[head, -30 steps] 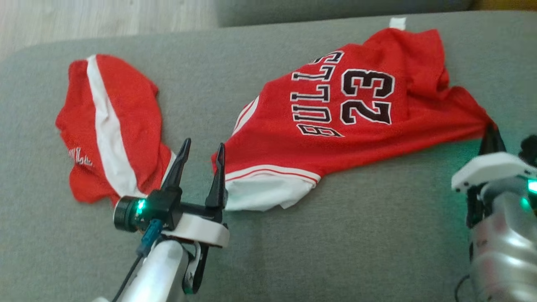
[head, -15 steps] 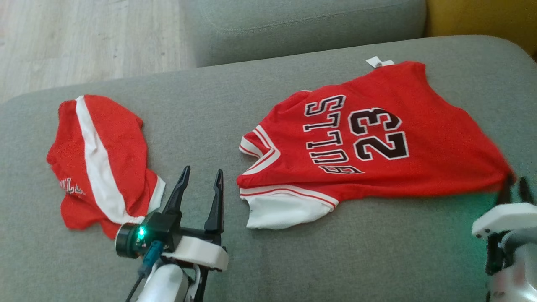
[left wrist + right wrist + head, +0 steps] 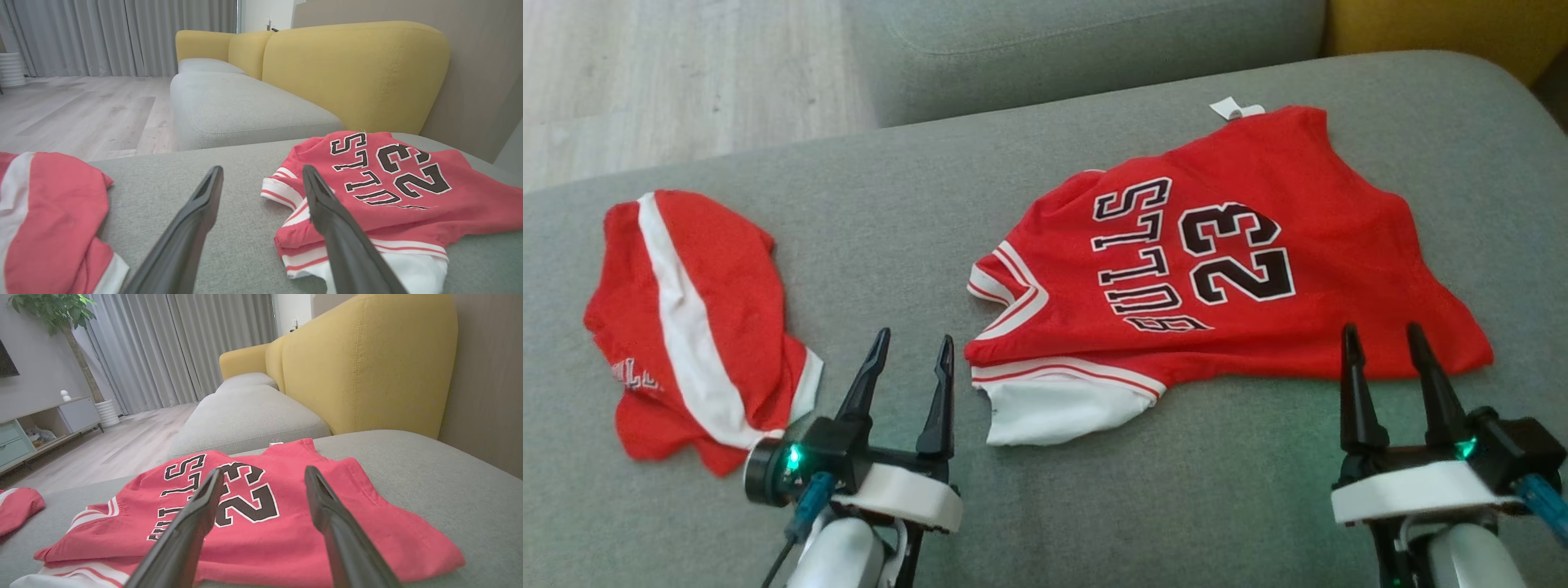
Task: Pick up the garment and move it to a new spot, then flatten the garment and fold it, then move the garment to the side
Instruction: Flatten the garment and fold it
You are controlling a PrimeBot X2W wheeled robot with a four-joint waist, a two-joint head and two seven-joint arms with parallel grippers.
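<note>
Your right claw (image 3: 1381, 329) has let go of the jersey (image 3: 1241, 278) and backed off, fingers apart now. The jersey lies spread on the grey cushion (image 3: 1094, 506). Your left claw (image 3: 914, 336) gapes beside its striped edge, probably not touching.

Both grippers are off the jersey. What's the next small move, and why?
Probably ease the left gripper rightward onto the bunched white-trimmed corner of the jersey and pinch it, ready to pull it flat. Both grippers stand open; the right gripper sits by the near edge, and that corner lies doubled over while the rest lies fairly smooth on the grey cushion.
</note>
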